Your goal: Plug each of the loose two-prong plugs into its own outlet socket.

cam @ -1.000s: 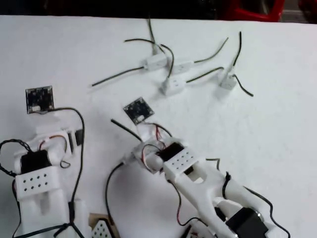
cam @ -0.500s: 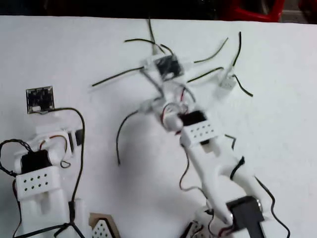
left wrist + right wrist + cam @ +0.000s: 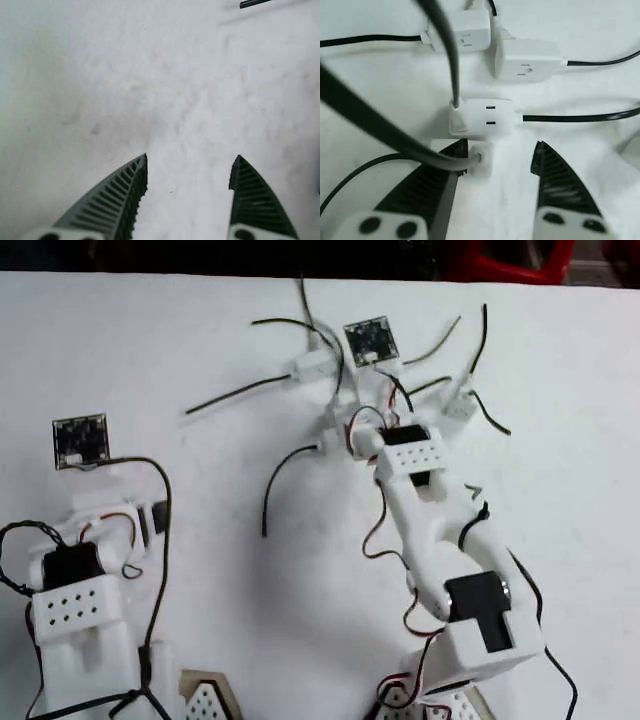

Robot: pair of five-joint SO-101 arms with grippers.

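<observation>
My right gripper (image 3: 501,146) stands open just short of a white outlet socket (image 3: 487,117) with two slots. A small white two-prong plug (image 3: 480,160) lies against the inner side of one finger, and its black cord (image 3: 380,130) crosses that finger. Two more sockets (image 3: 462,32) (image 3: 527,60) lie beyond. From above, the right arm (image 3: 420,500) stretches to the socket cluster (image 3: 315,362), and a socket's cord (image 3: 275,485) trails back toward the middle. My left gripper (image 3: 190,158) is open over bare table, with the left arm (image 3: 75,580) at the near left.
Another socket (image 3: 460,405) with black leads lies right of the cluster. Loose black cords (image 3: 235,392) fan out around the sockets. The table's far edge (image 3: 200,275) runs just behind them. A cord end (image 3: 255,3) shows ahead of the left gripper.
The right arm swung from the table's middle out to the far socket cluster, dragging the plug and its cord along. The left arm stayed still.
</observation>
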